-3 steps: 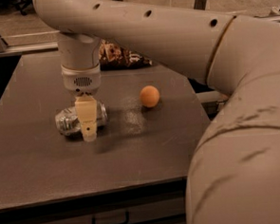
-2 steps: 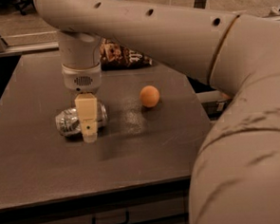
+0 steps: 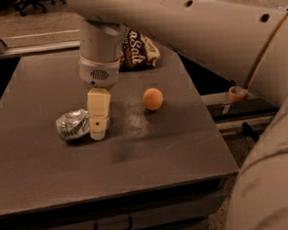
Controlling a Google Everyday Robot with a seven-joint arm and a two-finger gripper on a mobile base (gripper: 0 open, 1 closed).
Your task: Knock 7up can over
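Shifted slightly right of where it was, the gripper (image 3: pixel 98 122) hangs against the right end of the 7up can (image 3: pixel 73 125), lying toppled at the table's (image 3: pixel 137 156) left, suggesting the task is done; its opening cannot be told.

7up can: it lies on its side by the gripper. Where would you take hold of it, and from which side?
I'd grip the 7up can around the middle of its curved body, coming down from above. It lies on its side on the table, long axis roughly left-right, so closing front-to-back spans the round wall. The gripper stands at its end nearest the orange ball, blocking that side.
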